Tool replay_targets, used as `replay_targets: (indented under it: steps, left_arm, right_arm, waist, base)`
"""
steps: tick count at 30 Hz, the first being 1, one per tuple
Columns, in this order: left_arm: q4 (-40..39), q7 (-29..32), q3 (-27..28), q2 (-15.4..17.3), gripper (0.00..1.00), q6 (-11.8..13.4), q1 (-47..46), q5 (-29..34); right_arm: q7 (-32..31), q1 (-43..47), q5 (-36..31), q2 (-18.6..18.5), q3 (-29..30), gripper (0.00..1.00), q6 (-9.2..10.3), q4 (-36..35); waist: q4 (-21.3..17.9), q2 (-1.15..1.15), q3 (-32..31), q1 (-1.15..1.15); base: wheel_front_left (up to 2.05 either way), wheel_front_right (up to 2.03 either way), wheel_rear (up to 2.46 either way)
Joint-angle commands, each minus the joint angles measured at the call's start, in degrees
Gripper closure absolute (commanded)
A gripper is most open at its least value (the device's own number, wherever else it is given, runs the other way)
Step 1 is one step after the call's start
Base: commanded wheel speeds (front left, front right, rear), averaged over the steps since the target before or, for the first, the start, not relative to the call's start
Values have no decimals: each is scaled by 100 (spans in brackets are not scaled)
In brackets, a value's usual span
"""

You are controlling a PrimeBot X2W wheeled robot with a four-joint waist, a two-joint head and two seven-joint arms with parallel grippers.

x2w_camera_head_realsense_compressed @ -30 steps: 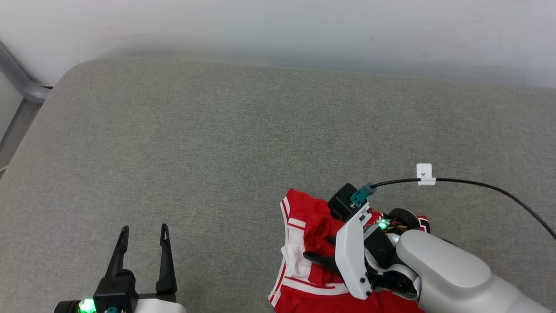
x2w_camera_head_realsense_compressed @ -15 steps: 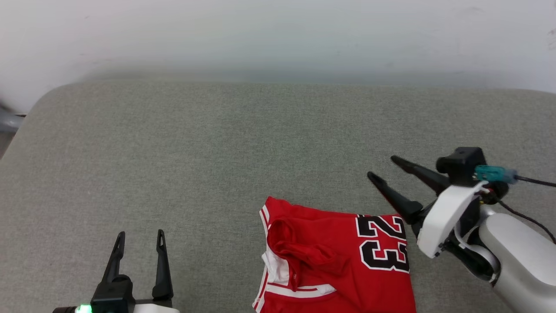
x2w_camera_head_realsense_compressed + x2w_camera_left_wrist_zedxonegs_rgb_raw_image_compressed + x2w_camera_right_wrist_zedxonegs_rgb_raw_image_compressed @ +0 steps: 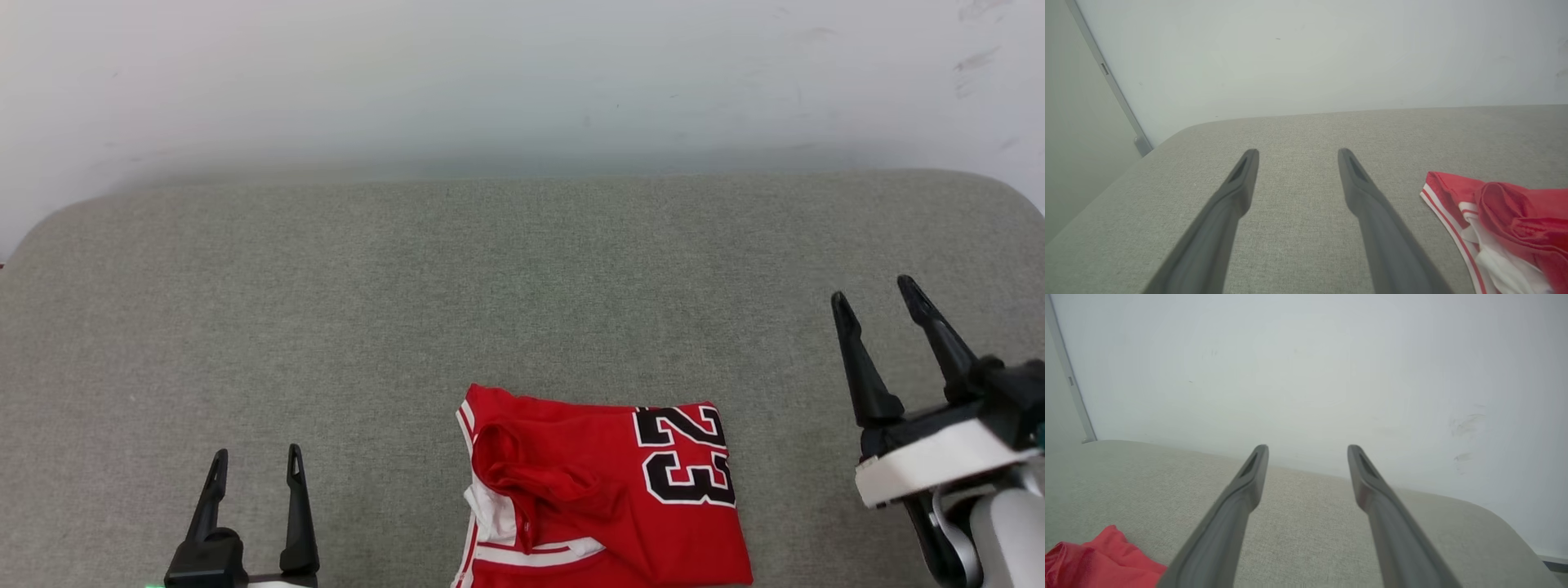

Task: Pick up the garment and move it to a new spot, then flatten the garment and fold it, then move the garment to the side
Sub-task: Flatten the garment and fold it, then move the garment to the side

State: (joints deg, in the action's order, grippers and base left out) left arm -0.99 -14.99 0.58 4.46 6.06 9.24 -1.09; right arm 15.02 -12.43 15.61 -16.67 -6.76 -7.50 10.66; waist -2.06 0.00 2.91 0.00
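A plain indoor room, lab-like rather than homely: a broad grey fabric-covered pad [image 3: 326,310] with rounded corners butts against a bare white wall [image 3: 522,73] bearing faint scuff marks [image 3: 1466,422], with a grey metal strip [image 3: 1106,71] running up the wall at one end.

Bright, even, soft light; faint shadows, no glare; wrist views' near fingers [image 3: 1220,228] blurred.

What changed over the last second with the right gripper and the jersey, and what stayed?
The right gripper let go of the garment and drew back to the robot's right; it now stands open, apart from the garment. The head camera shifted too. The garment stayed folded on the grey cushion, and the left gripper stayed open at the lower left.
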Motion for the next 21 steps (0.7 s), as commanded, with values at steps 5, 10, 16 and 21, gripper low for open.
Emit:
replay_targets:
  steps: [5, 10, 16, 21]
  left_arm:
    - [-18, -26, 2, 5, 0, -37, 92, 31]
    - [-17, -26, -12, 18, 0, -51, 115, 35]
    - [29, -26, -50, 16, 0, -95, 188, 14]
    - [23, -26, -54, 17, 0, -121, 231, -6]
  right_arm:
    - [11, 852, -634, 655, 739, 0, 4, -898]
    - [12, 1464, -904, 1075, 994, 0, 4, -1420]
    - [13, 1870, -956, 1254, 1036, 0, 4, -1492]
    - [12, 1988, -973, 1316, 1074, 0, 4, -1463]
  waist:
    - [-15, 0, -46, 0]
    - [-11, 0, -104, 0]
    - [4, 0, -198, 0]
    - [22, 0, -250, 0]
  base:
    - [0, 0, 0]
    - [0, 0, 0]
    - [0, 0, 0]
    - [0, 0, 0]
